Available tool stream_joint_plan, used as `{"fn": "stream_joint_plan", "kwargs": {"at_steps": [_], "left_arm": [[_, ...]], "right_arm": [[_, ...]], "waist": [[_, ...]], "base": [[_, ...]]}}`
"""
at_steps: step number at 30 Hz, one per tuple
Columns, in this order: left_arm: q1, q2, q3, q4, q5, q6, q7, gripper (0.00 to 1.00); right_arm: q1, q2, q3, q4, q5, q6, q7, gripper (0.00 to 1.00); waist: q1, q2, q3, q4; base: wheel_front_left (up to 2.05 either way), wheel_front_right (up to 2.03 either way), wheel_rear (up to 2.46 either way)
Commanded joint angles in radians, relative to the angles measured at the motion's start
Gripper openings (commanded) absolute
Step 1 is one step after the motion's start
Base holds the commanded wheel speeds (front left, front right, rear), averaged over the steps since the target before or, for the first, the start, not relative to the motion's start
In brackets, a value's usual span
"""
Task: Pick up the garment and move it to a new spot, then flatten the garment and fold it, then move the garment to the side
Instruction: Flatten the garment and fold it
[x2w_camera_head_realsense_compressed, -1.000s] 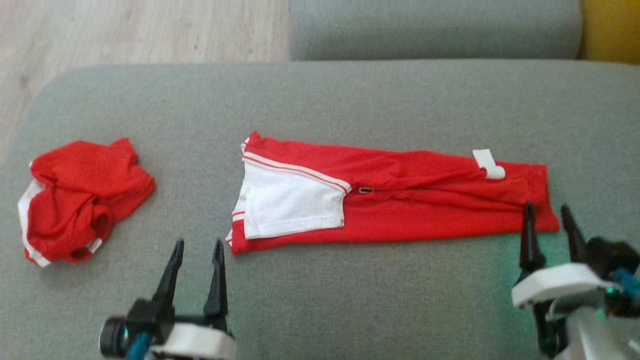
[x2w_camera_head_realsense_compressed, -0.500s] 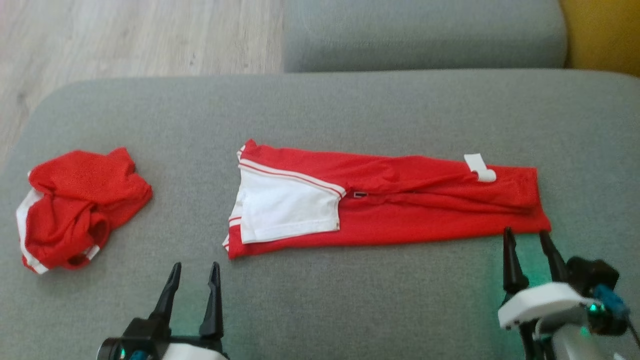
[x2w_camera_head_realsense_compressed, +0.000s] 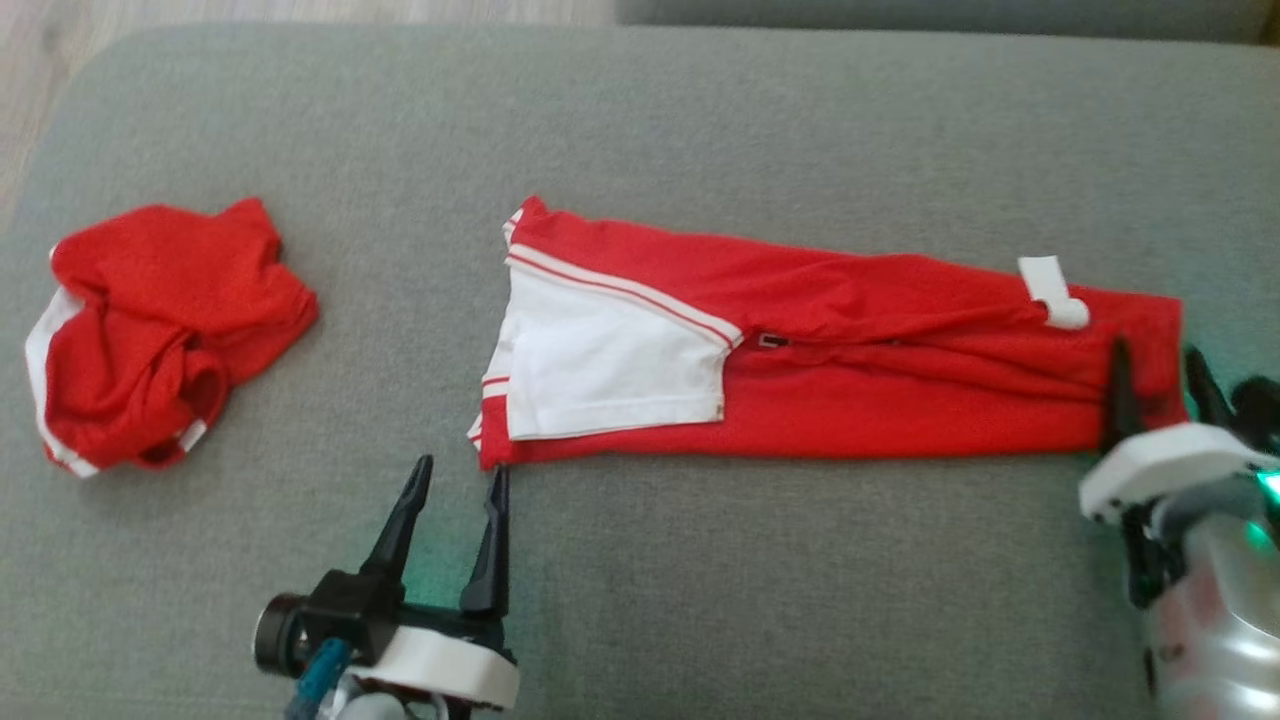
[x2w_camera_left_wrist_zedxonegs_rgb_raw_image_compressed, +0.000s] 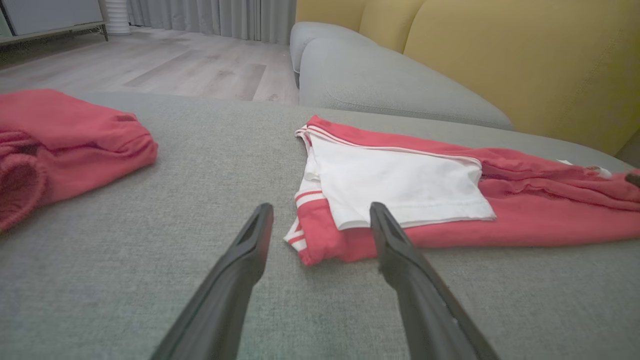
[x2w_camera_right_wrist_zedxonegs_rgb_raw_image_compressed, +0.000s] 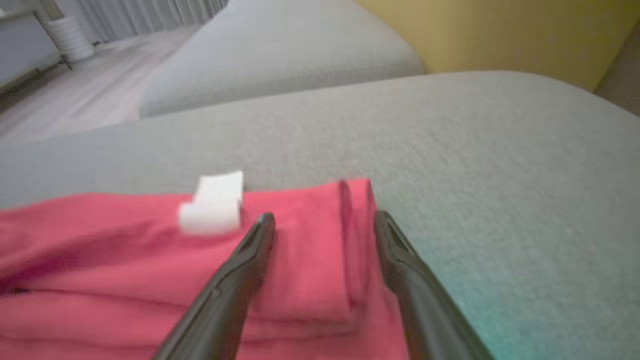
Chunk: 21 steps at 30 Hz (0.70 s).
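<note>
Fold step, I reckon. The garment (x2w_camera_head_realsense_compressed: 850, 390) lies flat in a long strip across the grey cushion (x2w_camera_head_realsense_compressed: 700, 600). My left gripper (x2w_camera_head_realsense_compressed: 462, 466) is spread wide at its white-trimmed corner, and my right gripper (x2w_camera_head_realsense_compressed: 1155, 350) is spread over the opposite end. Next I need to pinch that opposite end with my right gripper alone.

The left gripper (x2w_camera_head_realsense_compressed: 462, 466) has two long, black, tapering fingers (x2w_camera_head_realsense_compressed: 400, 520) rising from a black block (x2w_camera_head_realsense_compressed: 360, 600). Behind the block sit a rounded white plastic shell (x2w_camera_head_realsense_compressed: 440, 668), a black cylinder (x2w_camera_head_realsense_compressed: 275, 648) and a short blue cable (x2w_camera_head_realsense_compressed: 318, 675). The right gripper (x2w_camera_head_realsense_compressed: 1155, 350) has the same dark fingers, a matching white cover (x2w_camera_head_realsense_compressed: 1165, 468), a glowing green light (x2w_camera_head_realsense_compressed: 1272, 487) and a silvery-grey forearm (x2w_camera_head_realsense_compressed: 1210, 610).
</note>
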Motion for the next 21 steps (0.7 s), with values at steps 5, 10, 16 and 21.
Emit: {"fn": "stream_joint_plan", "kwargs": {"at_steps": [5,10,16,21], "left_arm": [[-0.043,-0.001,0.011,-0.023,-0.009,0.012,-0.005,1.00],[-0.045,-0.001,0.019,-0.022,-0.011,0.017,-0.005,1.00],[-0.043,-0.001,0.020,-0.013,-0.014,0.017,-0.005,1.00],[-0.030,-0.001,0.014,-0.005,-0.019,0.015,-0.005,1.00]], "right_arm": [[-0.026,-0.014,-0.031,0.072,-0.046,-0.001,0.006,1.00],[-0.024,-0.002,-0.031,0.145,-0.026,-0.001,0.018,0.00],[-0.033,-0.062,-0.058,0.117,0.013,-0.001,-0.010,0.00],[-0.046,-0.069,0.009,-0.081,0.078,-0.001,-0.015,0.00]], "waist": [[-0.0003,0.0000,0.028,0.021],[-0.0003,0.0000,0.029,0.011],[-0.0003,0.0000,0.005,-0.004],[-0.0003,0.0000,-0.023,-0.002]], "base": [[0.00,0.00,0.00],[0.00,0.00,0.00],[0.00,0.00,0.00],[0.00,0.00,0.00]]}}
